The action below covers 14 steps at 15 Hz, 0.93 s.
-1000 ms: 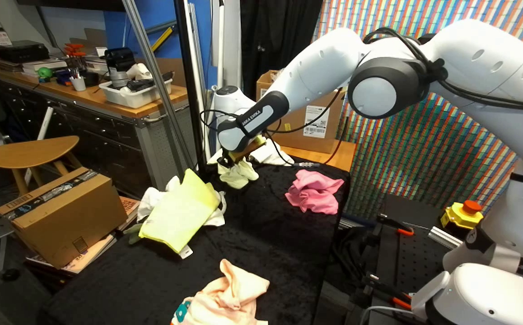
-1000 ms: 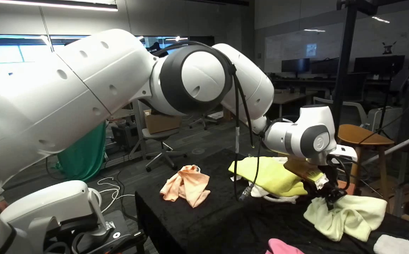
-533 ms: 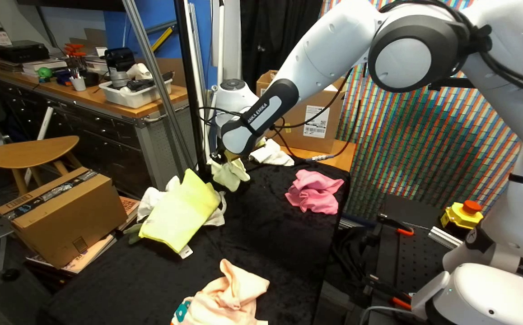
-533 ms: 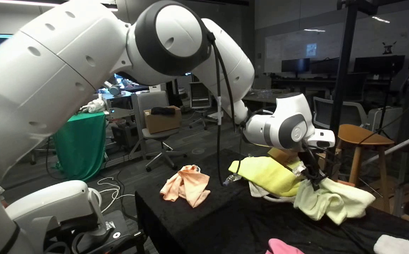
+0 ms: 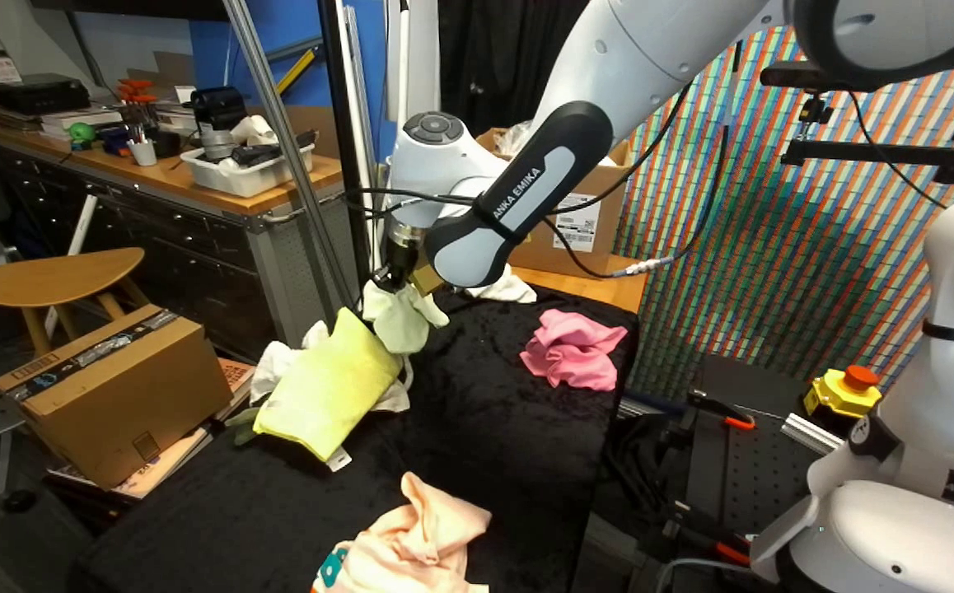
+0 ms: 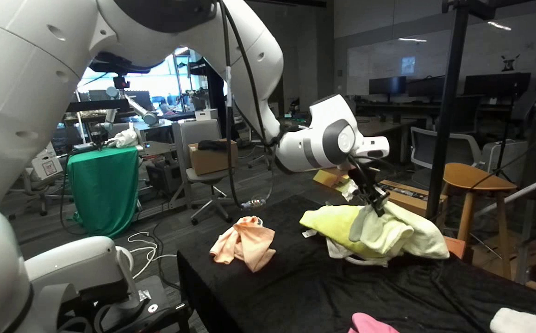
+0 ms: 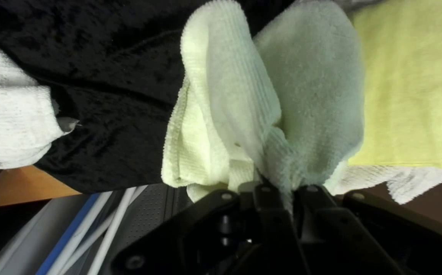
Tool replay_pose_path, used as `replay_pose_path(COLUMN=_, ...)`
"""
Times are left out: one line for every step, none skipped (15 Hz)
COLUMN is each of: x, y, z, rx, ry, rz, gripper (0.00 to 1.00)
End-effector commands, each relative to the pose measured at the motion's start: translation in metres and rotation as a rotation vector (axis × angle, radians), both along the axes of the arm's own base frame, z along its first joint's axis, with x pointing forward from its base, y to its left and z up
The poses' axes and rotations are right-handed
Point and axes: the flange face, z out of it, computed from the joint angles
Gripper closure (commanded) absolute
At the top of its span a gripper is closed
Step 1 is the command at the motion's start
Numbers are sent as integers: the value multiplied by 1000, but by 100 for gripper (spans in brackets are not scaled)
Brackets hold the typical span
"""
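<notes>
My gripper point(image 7: 287, 191) is shut on a pale green cloth point(image 7: 316, 91); a bunched fold runs between the fingers, and the rest hangs down in loose folds. In both exterior views the gripper point(image 5: 395, 280) point(image 6: 378, 207) holds this cloth point(image 5: 399, 323) point(image 6: 383, 236) above the table, at one end of a bright yellow cloth point(image 5: 329, 391) point(image 6: 333, 222). In an exterior view the held cloth overlaps the yellow one; whether they touch I cannot tell. The yellow cloth also shows in the wrist view point(image 7: 412, 84). It lies on white cloth point(image 5: 395, 400) point(image 6: 338, 250).
The table point(image 5: 493, 428) has a black cover. On it lie a pink cloth point(image 5: 572, 350), a peach cloth point(image 5: 415, 539) and another white cloth point(image 5: 510, 288) point(image 7: 11, 118). A black pole point(image 6: 447, 101) stands by the table's edge. A cable point(image 5: 716, 198) hangs from the arm.
My gripper has lifted the pale green cloth off the table and carried it toward the bright yellow cloth. The arm has risen and drawn back. The other cloths have not moved.
</notes>
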Motion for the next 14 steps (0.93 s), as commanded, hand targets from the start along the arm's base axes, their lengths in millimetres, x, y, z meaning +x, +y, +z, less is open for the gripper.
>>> replay_pose_path(x=-21, y=38, z=27, rx=-13, ry=-73, rz=79, gripper=91)
replay_pose_path(x=-18, y=52, z=26, rx=-22, ry=-88, rz=96, gripper=91)
replay_pose_path(x=-18, y=62, z=29, rx=-22, ry=-96, rz=113, gripper=91)
replay_pose_path(x=-17, y=72, z=28, rx=-19, ry=-101, rz=128, gripper=91)
replay_pose_path(x=-16, y=81, z=25, rx=-15, ry=-104, rz=139, gripper=91)
replay_pose_path(x=-15, y=87, z=23, rx=-8, ry=-100, rz=147, gripper=91)
replay_pose_path(x=-15, y=91, z=21, rx=-5, ry=-96, rz=152, gripper=91)
replay_pose_path(x=-14, y=93, z=17, rx=-2, ry=-91, rz=154, gripper=91)
replay_pose_path(x=-14, y=95, z=14, rx=-2, ry=-85, rz=156, gripper=91)
replay_pose_path(x=-13, y=94, z=12, rx=-1, ry=-84, rz=151, gripper=91)
replay_pose_path(x=-12, y=94, z=9, rx=-1, ry=-80, rz=151, gripper=91)
replay_pose_path(x=-11, y=92, z=5, rx=-5, ry=-75, rz=142, gripper=86)
replay_pose_path(x=-10, y=91, z=2, rx=-6, ry=-67, rz=141, gripper=64)
replay_pose_path(x=-10, y=89, z=0, rx=-8, ry=-57, rz=144, gripper=61)
